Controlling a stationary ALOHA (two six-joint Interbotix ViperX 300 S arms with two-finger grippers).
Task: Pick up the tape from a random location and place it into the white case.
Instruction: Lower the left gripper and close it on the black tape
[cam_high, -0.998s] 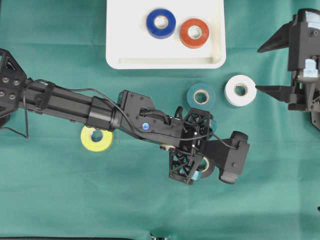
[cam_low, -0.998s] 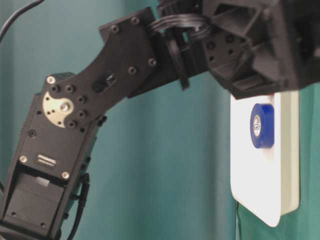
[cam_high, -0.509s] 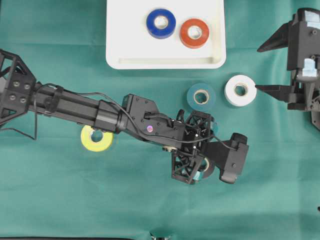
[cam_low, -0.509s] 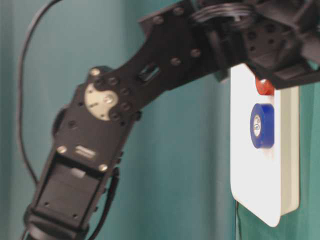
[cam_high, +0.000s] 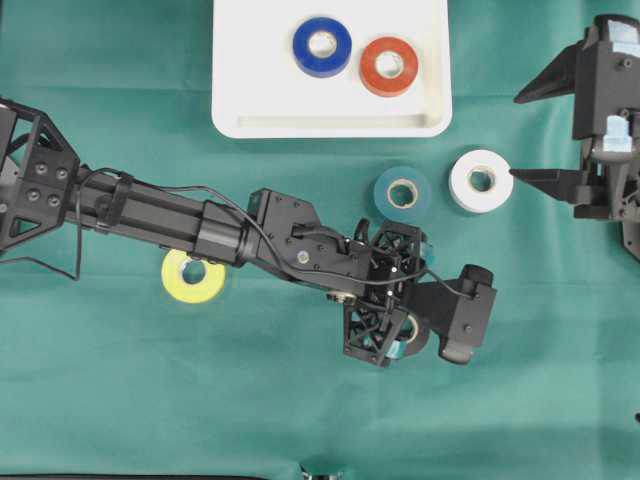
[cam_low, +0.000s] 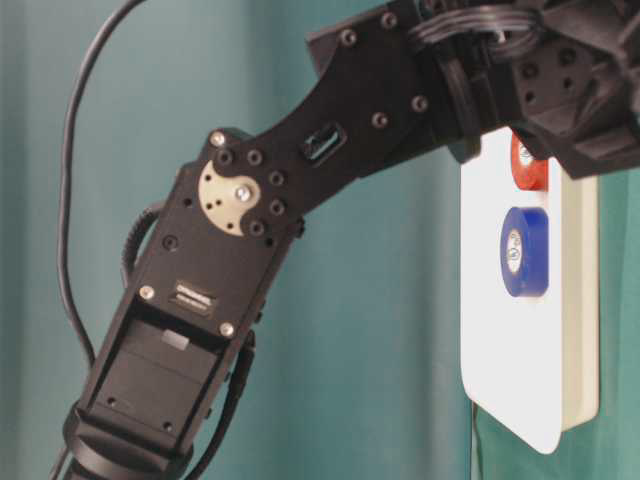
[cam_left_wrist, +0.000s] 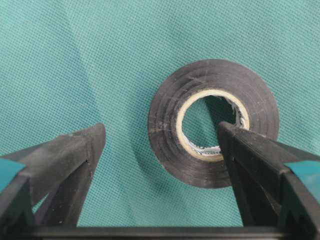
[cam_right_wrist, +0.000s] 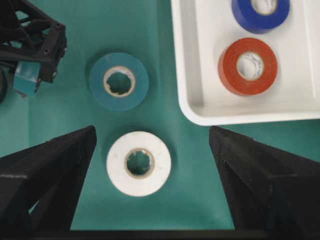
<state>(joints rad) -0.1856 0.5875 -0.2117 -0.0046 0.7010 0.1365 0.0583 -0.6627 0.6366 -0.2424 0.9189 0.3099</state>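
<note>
One black tape roll (cam_left_wrist: 213, 123) lies flat on green cloth (cam_left_wrist: 75, 60), core axis vertical, seen fully only in left wrist view; overhead view hides it under left gripper (cam_high: 392, 290). Left gripper spread, one finger (cam_left_wrist: 250, 160) inside core, other outside. Right gripper (cam_right_wrist: 150, 150) spread, empty, above white roll (cam_right_wrist: 139, 163). White rectangular plastic case (cam_high: 260, 100), long axis left-right, holds blue roll (cam_high: 321, 46) and red roll (cam_high: 389, 66).

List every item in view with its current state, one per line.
white case: holds two rolls
blue tape: flat in case
red tape: flat in case
black tape: on cloth, one finger in its hole
left gripper: open
right gripper: open above white tape
</note>
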